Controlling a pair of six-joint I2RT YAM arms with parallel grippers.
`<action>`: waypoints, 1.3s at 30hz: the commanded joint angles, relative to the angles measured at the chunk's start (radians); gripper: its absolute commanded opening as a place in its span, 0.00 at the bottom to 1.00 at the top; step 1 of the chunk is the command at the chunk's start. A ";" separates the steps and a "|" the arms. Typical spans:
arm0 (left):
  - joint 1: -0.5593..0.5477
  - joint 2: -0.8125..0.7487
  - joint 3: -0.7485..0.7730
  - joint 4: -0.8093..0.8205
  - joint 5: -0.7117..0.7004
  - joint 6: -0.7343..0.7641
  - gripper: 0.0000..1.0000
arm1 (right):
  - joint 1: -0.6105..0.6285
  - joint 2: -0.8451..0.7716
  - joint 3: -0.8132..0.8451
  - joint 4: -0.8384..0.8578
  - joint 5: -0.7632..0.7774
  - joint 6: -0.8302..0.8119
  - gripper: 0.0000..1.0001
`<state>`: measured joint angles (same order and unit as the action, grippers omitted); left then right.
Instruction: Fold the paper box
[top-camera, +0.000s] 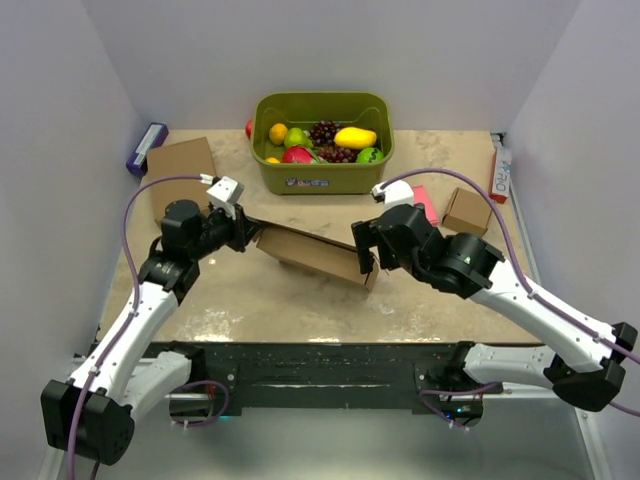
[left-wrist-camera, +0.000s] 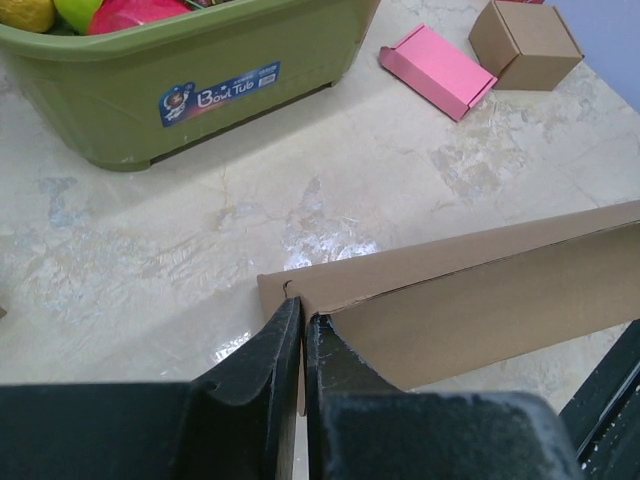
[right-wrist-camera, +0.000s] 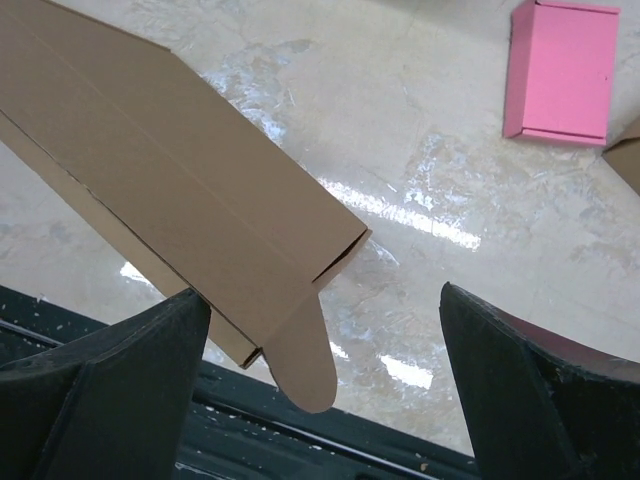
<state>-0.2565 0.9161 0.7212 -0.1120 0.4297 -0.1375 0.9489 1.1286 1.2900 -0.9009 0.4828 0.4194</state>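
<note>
Paper box (top-camera: 310, 255) is held partly folded mid-scene above the worktop (top-camera: 300, 310), between both arms. Left claw (left-wrist-camera: 303, 318) pinches its left end; right claw (right-wrist-camera: 325, 295) gapes wide around its right end, not gripping.

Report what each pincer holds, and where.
Left pincer is shut on the paper box, pinching its end corner. Right pincer is open, holding nothing.

The left arm (top-camera: 140, 310) and right arm (top-camera: 545, 310) are white with black joints, bolted to a black rail (top-camera: 320, 372). A purple cable (top-camera: 160, 181) loops along each.
</note>
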 joint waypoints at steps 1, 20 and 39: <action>0.000 0.012 0.075 -0.006 0.004 -0.017 0.02 | -0.002 -0.036 -0.021 -0.016 0.031 0.064 0.97; -0.001 0.063 0.109 0.003 0.014 -0.100 0.03 | -0.002 -0.012 -0.084 0.034 -0.001 0.099 0.32; 0.000 0.033 0.126 -0.092 -0.094 -0.050 0.77 | -0.038 0.065 -0.072 0.105 -0.073 -0.030 0.09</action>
<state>-0.2565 0.9813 0.8078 -0.1604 0.3954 -0.2131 0.9218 1.1831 1.1999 -0.8200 0.4442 0.4034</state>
